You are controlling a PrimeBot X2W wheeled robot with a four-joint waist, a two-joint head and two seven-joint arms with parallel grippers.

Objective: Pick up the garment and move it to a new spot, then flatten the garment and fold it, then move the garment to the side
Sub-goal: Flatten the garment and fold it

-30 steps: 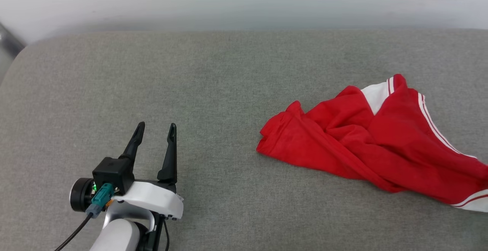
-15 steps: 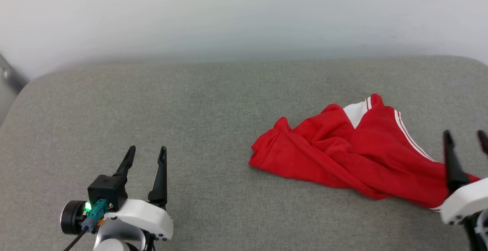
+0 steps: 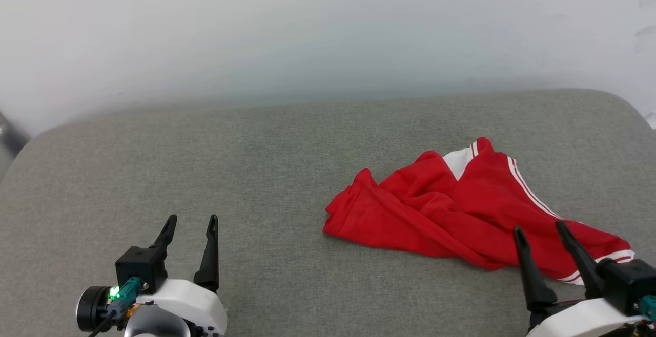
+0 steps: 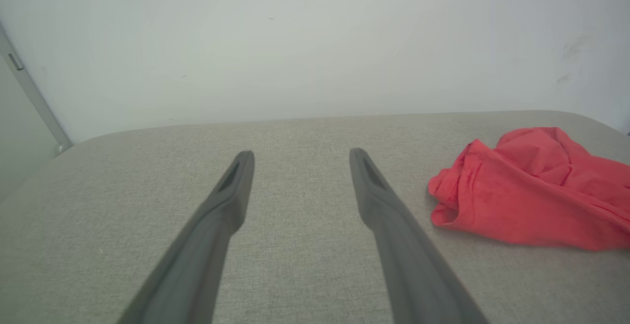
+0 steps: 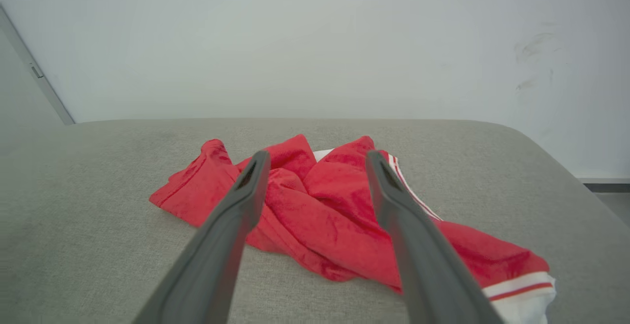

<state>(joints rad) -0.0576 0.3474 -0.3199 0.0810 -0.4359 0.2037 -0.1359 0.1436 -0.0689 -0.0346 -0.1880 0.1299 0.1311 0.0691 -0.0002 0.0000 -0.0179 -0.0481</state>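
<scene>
The garment (image 3: 451, 214) lies crumpled on the right half of the grey cushioned surface (image 3: 266, 163), red with white striped sleeve edges showing. Its lettering is hidden in the folds. My right gripper (image 3: 539, 228) stands open at the lower right, its fingertips over the garment's near edge and nothing between them. In the right wrist view the garment (image 5: 325, 201) sits just beyond my right gripper (image 5: 318, 158). My left gripper (image 3: 191, 218) is open at the lower left, well apart from the cloth. In the left wrist view my left gripper (image 4: 300, 155) is open, with the garment (image 4: 526, 191) off to the right.
A pale wall (image 3: 328, 29) rises behind the surface's far edge. The surface rounds off at its right corner (image 3: 630, 111) and at its left corner (image 3: 31, 142). A grey metal strip (image 4: 29, 97) runs down the wall at the far left.
The head camera has tilted up, so more wall shows. My right gripper has come into view from the right and now stands over the garment's near edge. The garment has not moved.
</scene>
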